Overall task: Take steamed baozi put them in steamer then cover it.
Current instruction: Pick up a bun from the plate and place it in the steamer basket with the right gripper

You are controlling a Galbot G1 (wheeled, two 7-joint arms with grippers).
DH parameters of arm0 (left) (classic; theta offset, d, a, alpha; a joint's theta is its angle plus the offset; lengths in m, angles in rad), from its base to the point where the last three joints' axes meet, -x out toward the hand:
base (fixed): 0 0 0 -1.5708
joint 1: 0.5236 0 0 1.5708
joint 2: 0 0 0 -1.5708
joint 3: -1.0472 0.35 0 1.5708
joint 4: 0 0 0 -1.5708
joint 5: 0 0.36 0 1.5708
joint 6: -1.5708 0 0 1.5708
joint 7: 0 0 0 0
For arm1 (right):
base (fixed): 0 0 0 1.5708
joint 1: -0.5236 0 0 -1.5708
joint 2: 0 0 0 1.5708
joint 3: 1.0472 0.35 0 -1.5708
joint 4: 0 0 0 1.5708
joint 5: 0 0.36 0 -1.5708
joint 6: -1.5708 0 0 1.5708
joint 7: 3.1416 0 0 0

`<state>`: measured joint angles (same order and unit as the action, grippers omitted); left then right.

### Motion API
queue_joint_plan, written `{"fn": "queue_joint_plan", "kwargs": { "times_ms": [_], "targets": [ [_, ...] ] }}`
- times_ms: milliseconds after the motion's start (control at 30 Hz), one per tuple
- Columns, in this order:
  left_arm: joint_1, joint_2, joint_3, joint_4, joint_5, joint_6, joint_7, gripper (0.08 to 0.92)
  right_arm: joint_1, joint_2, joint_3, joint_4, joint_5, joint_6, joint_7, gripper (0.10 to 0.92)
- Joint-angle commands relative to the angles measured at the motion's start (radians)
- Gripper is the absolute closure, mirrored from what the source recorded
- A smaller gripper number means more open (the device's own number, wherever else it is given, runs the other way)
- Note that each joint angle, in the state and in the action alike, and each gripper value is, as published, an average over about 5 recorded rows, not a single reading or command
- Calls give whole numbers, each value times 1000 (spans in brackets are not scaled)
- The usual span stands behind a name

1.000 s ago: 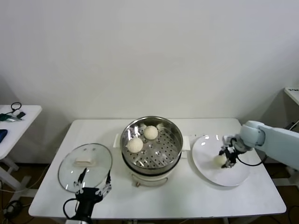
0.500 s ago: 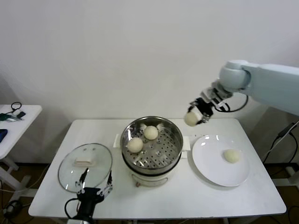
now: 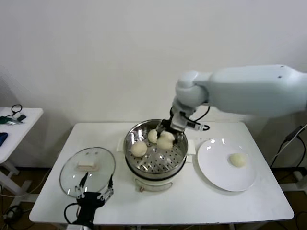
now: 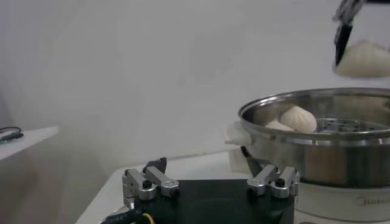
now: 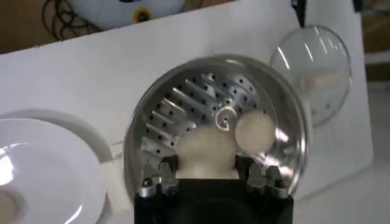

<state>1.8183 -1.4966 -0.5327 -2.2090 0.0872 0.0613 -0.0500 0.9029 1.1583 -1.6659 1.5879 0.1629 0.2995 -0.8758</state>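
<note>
Fig. legend, landmark = steamer point(image 3: 156, 153), which stands mid-counter point(image 3: 192, 206) on its white pot base.

R arm: my right gripper point(image 3: 166, 140) hangs over the steamer's back half, fingers pinching one baozi point(image 3: 165, 142); in the right wrist view that bun sits between the two fingers, above the perforated floor. I can't tell whether it touches the floor yet.

Inside the steamer: two more baozi, one at the back point(image 3: 152, 135) just beside the held bun, one toward the cover side point(image 3: 139, 149).

Plate point(image 3: 218, 177): white, flat, just beside the steamer on my right; last baozi point(image 3: 238, 160) lies on it, well apart from the gripper.

Cover point(image 3: 88, 171): glass lid w/ cream handle, lying flat on the counter, left of the steamer, not on it.

L arm: my left gripper point(image 3: 94, 197) is parked at the counter's near edge, beside the cover, fingers spread wide, nothing between them.
</note>
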Motion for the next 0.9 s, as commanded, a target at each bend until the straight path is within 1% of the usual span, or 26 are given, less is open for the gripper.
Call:
{"fn": "queue_joint_plan", "kwargs": {
  "times_ms": [33,367,500,600,667,800,900],
  "targets": [
    [-3,3,-3,5,-3,-1,-1,177,-164,110,-7,1,-135,25,66,389],
    [-3,6,-8,2,-10,-2,-2,177,-264,156,6,-128,-220,16,90,386],
    [-2,6,-9,0,-12,-3,-2,177,-239,158,8,-140,-198,30,88,321],
    [1,6,-9,-2,-9,-3,-2,177,-168,146,22,-130,-114,36,75,247],
    [3,6,-9,-3,-7,-4,-2,177,-95,131,27,-125,-11,44,39,215],
    [5,6,-7,-3,-2,-5,-2,177,52,75,6,-136,206,67,-91,204],
    [6,6,-5,-2,1,-6,-2,177,146,-15,-25,-158,339,52,-198,203]
  ]
}}
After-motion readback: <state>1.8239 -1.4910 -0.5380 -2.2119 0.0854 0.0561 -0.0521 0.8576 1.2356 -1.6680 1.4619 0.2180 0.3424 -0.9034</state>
